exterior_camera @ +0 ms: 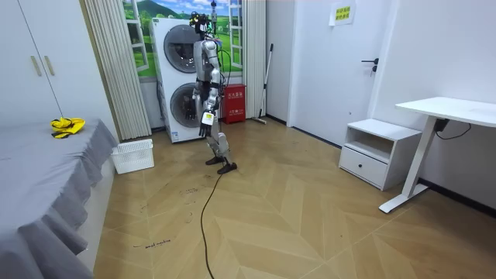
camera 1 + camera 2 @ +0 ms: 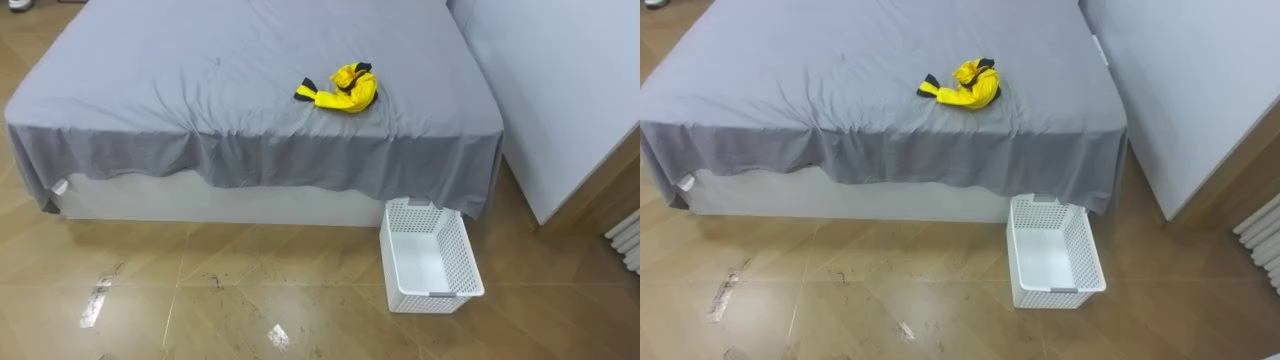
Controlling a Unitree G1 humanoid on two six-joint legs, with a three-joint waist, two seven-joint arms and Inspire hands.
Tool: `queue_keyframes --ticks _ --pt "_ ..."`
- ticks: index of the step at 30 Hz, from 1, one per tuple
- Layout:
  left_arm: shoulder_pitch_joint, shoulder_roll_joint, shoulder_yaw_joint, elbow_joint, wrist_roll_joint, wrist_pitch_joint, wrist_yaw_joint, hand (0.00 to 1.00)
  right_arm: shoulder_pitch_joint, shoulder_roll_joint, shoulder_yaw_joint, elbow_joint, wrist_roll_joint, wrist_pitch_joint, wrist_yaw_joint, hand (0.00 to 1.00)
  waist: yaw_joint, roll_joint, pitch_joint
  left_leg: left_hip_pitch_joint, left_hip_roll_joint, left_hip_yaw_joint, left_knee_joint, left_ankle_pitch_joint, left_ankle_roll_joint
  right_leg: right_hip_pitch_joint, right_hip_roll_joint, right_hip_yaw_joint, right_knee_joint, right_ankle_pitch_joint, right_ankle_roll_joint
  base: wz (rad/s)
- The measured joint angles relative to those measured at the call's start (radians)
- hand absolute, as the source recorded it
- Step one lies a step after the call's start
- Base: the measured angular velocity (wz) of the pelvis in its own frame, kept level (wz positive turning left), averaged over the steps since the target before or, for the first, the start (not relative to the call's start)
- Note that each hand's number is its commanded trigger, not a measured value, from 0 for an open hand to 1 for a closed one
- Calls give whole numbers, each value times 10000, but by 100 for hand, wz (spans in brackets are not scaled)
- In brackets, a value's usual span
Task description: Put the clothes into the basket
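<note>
The robot stood upright, turned toward the room view's left, its left arm hanging down its side and the left hand (image 1: 206, 118) beside its hip.

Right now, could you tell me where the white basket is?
The white basket stands on the wooden floor at the left eye view's lower right, beside the bed's near right corner.
</note>
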Motion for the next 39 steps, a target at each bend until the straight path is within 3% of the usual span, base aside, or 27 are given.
queue_keyframes --ticks 4,12,20,21,23,27,29,30,31,32,34,35,36,37,38,39 --pt "38 -3 42 -1 47 -1 0 0 49 0 0 3 155 0 32 0 1 46 -40 0 0 18 1 0 0 7 1 35 7 0 0 0" --pt "116 -18 216 142 -66 12 -3 0 150 2 3 209 983 25 124 0 11 110 -39 22 -3 -12 0 1 1 14 -2 51 -26 0 -1 0" --pt "224 -108 321 272 -1579 75 -221 0 9 10 -115 339 874 166 146 0 3 100 -59 -299 19 150 477 -8 -11 -205 33 29 109 -25 -35 -2" --pt "227 -95 354 274 -1760 78 -313 0 21 10 -99 323 828 246 141 0 30 77 -10 -442 50 268 925 -19 -22 -249 -4 -7 228 -49 -61 -15" --pt "209 -109 606 215 -1819 72 -488 0 2 5 -97 281 817 250 150 0 124 87 -12 -889 191 461 1993 -255 -137 -338 -58 -21 478 -283 -118 -15" --pt "124 -146 688 -30 -2649 40 -657 0 25 1 -98 271 954 241 121 0 161 130 38 -2400 534 506 5262 -315 -119 -194 58 281 912 -807 -400 0" --pt "88 -159 585 -61 -3187 -65 -664 0 26 -25 -101 304 1109 250 70 0 134 77 28 -3151 215 517 4932 -453 78 -197 -163 298 1092 -1050 -353 5" --pt "110 -175 487 -208 -3494 -158 -664 0 21 -59 -97 310 1149 272 52 0 145 -35 3 -3776 -125 572 4153 -366 55 -207 -409 322 1229 -1254 -221 -4" --pt "117 -243 480 -359 -3765 -308 -664 0 32 -117 -94 311 1169 327 42 0 190 -23 9 -4345 -334 577 3012 35 -70 -165 -570 353 1228 -1350 -188 -15" --pt "126 -273 487 -396 -3784 -403 -664 0 42 -149 -86 314 1154 352 36 0 244 -5 9 -4544 -347 603 2333 363 -138 -118 -614 415 1232 -1448 -116 -32" --pt "198 -322 678 -413 -3784 -693 -667 0 140 -154 -96 305 1053 371 24 0 366 1 8 -4876 -273 835 548 1976 -97 251 -911 595 1177 -1816 30 -44" --pt "208 -317 699 -417 -3785 -724 -666 0 157 -153 -97 304 1047 375 18 0 340 -13 0 -4895 -296 918 430 2367 -41 347 -1009 638 1175 -1944 86 -22" --pt "282 -302 695 -410 -3784 -790 -672 0 166 -161 -123 283 1032 421 4 0 264 -104 -49 -4985 -435 1287 489 2975 333 466 -1249 749 1144 -2153 283 8" --pt "206 -319 673 -440 -3778 -805 -733 0 165 -213 -215 248 996 443 -24 0 234 -272 -82 -5327 -686 1543 919 3096 525 535 -1582 835 1063 -2256 519 21" --pt "157 -330 672 -467 -3776 -831 -807 0 163 -237 -332 230 962 444 -46 0 231 -352 -105 -5557 -821 1692 1247 2913 756 547 -1739 1062 1013 -2327 548 48" --pt "-3 -327 674 -475 -3760 -894 -944 0 119 -278 -613 156 724 452 -92 0 181 -348 -182 -5922 -1093 1926 1995 2326 1239 555 -2065 1480 1048 -2564 658 43"
